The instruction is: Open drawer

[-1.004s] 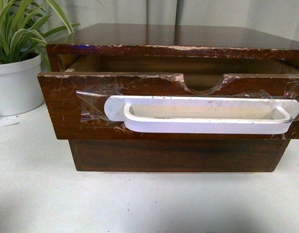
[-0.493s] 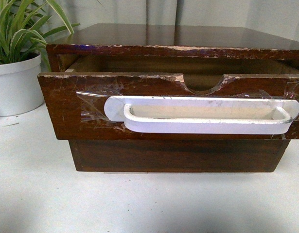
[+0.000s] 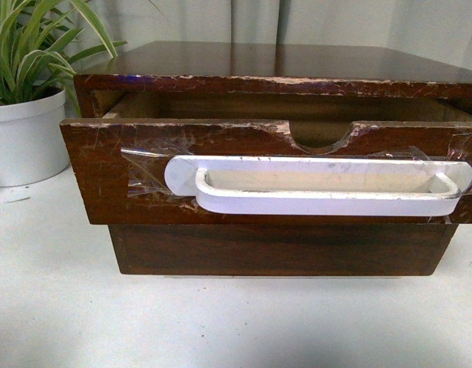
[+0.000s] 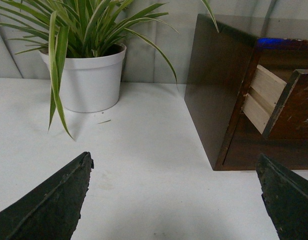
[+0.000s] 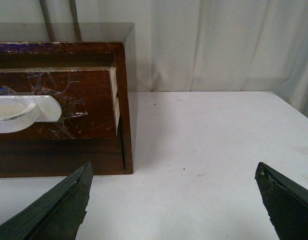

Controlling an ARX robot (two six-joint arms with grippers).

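Observation:
The dark brown drawer (image 3: 105,172) stands pulled out from the top slot of a small wooden cabinet (image 3: 282,57). A long white handle (image 3: 320,184) is taped across its scuffed front, below a semicircular notch (image 3: 318,138). Neither gripper shows in the front view. My left gripper (image 4: 176,187) is open and empty over the table, left of the cabinet; the drawer's side (image 4: 264,97) shows there. My right gripper (image 5: 174,192) is open and empty, right of the cabinet; the drawer front (image 5: 88,100) and the handle's end (image 5: 23,112) show there.
A plain-fronted lower drawer (image 3: 282,247) sits under the open one. A potted plant in a white pot (image 3: 24,134) stands left of the cabinet; it also shows in the left wrist view (image 4: 91,80). A white table (image 3: 220,322) and a curtain behind (image 5: 219,45).
The whole front view has shifted down a few pixels. The drawer keeps the same pulled-out place relative to the cabinet.

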